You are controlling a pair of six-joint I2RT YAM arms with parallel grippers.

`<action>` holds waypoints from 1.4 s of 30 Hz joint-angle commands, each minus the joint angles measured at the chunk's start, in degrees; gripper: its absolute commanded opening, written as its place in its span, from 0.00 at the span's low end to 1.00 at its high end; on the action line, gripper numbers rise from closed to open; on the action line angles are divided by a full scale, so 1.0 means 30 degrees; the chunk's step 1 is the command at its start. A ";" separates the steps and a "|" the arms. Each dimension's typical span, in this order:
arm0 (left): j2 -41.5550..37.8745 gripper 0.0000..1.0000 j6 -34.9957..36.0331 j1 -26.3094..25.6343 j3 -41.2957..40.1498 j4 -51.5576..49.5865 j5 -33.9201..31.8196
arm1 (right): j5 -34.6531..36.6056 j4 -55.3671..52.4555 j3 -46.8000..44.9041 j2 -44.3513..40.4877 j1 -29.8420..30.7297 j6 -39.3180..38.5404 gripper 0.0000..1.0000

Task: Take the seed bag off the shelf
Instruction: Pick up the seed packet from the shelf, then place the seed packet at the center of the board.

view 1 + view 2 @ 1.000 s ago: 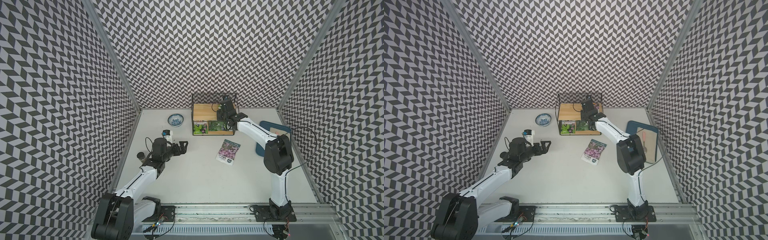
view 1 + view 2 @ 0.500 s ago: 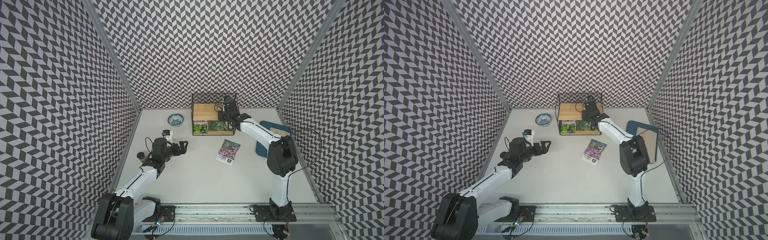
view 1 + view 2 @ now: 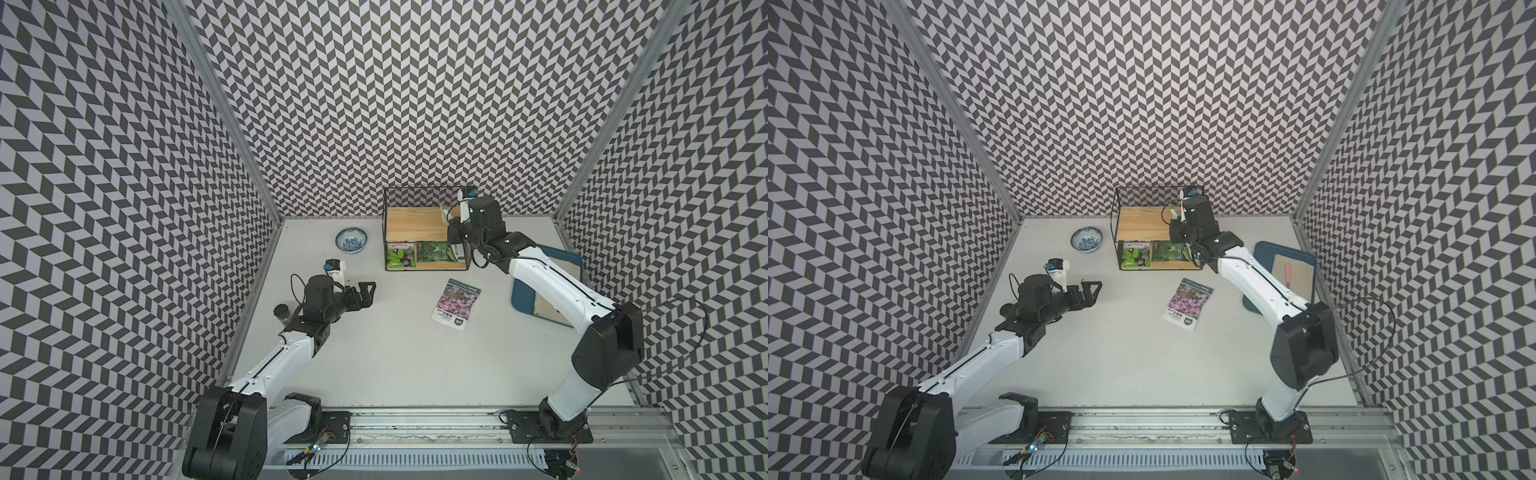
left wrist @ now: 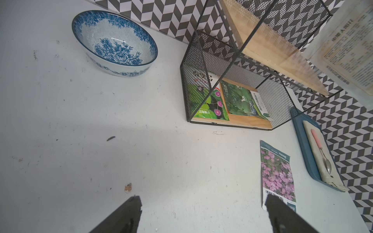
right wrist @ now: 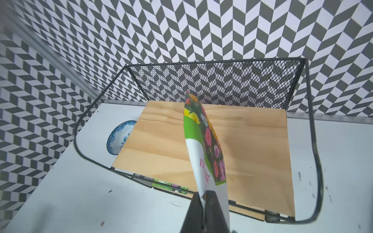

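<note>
**Right gripper** [image 5: 204, 199]: the jaws are together, clamped on the near white edge of the seed bag [image 5: 203, 145]. A second ago they stood partly apart around that edge. They have since shut, so the grasp is made.

**Seed bag:** it stands on edge and runs straight out ahead of the jaws, above the upper board [image 5: 252, 137] of the shelf [image 5: 222, 80]. Whether its far corner touches the board cannot be told. In a top view it shows only as a green-and-white sliver [image 3: 444, 210] just ahead of the wrist.

**Right arm:** over the same second the elbow has swung outward, while the gripper has stayed over the upper board.

**Meaning for the task:** the pick-up is done, but the removal is not. The bag is still within the wire frame. The next move is probably a lift and a draw-back toward the arm's base, clearing the front wire that runs just under the jaws.

**Surroundings:**
- Below the gripper, two other packets [image 4: 238, 98] lie flat on the lower board.
- Behind the gripper, toward the arm's base, a pink-flower packet [image 3: 456, 305] lies on the table.

**Left gripper** [image 4: 202, 199]: the jaws are wide apart and hold nothing. It is well apart from the shelf and unchanged.
</note>
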 commanded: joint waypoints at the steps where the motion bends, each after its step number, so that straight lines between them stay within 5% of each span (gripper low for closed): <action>1: -0.0417 1.00 0.0141 0.0144 0.0647 -0.0365 -0.0265 | -0.0433 -0.0113 -0.1248 -0.1764 0.0526 0.0033 0.09; 13: -0.0528 1.00 0.0081 0.0124 0.0666 -0.0382 -0.0266 | 0.1304 -0.1536 -1.0575 -1.1974 0.0984 0.1925 0.09; 17: -0.0272 1.00 0.0049 0.0136 0.0736 -0.0248 -0.0107 | 0.1997 -0.3174 -1.2161 -1.3488 0.0993 0.2421 0.09; 21: -0.0292 1.00 0.0049 0.0122 0.0722 -0.0167 -0.0170 | -0.0066 -0.1912 -1.4387 -1.4041 0.1035 0.2962 0.09; 29: -0.0224 1.00 0.0137 0.0140 0.0677 -0.0266 -0.0300 | -0.0701 0.1861 -1.4191 -0.9601 0.3532 0.3725 0.08; 42: -0.0248 1.00 0.0290 0.0151 0.0713 -0.0398 -0.0506 | 0.5867 0.1764 -0.8883 -0.0497 0.7574 0.2980 0.09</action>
